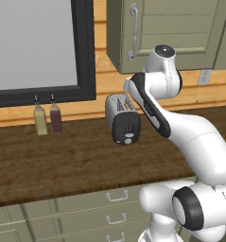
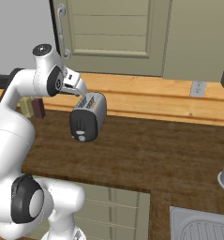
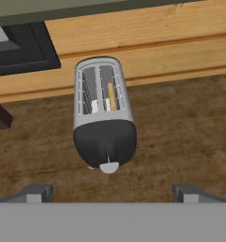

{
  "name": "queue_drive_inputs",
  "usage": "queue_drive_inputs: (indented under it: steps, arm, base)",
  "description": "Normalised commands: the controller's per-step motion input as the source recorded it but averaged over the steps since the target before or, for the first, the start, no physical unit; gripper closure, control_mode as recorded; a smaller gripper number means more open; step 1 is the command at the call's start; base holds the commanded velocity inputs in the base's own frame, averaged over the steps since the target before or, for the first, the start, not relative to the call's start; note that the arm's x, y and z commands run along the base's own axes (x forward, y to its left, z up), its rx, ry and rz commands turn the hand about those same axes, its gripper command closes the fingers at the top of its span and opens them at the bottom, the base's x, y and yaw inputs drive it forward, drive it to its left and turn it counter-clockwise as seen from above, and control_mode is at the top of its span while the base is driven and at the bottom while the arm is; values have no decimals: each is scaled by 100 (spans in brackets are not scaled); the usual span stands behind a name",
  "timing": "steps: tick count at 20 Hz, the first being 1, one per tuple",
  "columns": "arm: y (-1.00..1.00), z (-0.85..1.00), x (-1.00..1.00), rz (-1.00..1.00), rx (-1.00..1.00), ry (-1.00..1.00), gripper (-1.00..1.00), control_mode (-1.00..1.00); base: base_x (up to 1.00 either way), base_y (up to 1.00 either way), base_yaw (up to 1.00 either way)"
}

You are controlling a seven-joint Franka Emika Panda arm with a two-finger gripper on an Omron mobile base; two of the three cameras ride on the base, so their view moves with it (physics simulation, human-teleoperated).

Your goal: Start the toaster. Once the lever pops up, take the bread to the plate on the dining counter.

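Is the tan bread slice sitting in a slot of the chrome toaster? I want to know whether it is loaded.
Yes, the hand view shows the tan bread slice standing edge-up inside a top slot of the chrome toaster.

Glossy white, rounded-segment robot arm (image 1: 199, 137) with black joint bands, grey circular end caps; two small dark grey finger tips (image 3: 36, 193)

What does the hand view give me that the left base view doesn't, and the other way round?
Hand view: it looks down into the toaster's top slots, with a tan slice edge, likely the bread, in the right-hand slot, and the open gripper short of the black end panel.

Left base view: two bottles under the dark-framed window, and the drawers below the counter.

Both: the toaster, its lever end towards the robot, on the dark wood counter.
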Motion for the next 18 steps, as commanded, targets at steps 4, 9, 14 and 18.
queue_drive_inputs:
  steps: [4, 9, 14, 18]
  arm:
    - [0, 0, 0, 0, 0, 0, -100, -100]
    - [0, 0, 0, 0, 0, 0, -100, -100]
    - [0, 0, 0, 0, 0, 0, -100, -100]
    - [0, 0, 0, 0, 0, 0, -100, -100]
  base:
    - [0, 0, 0]
    - [0, 0, 0]
    - [0, 0, 0]
    - [0, 0, 0]
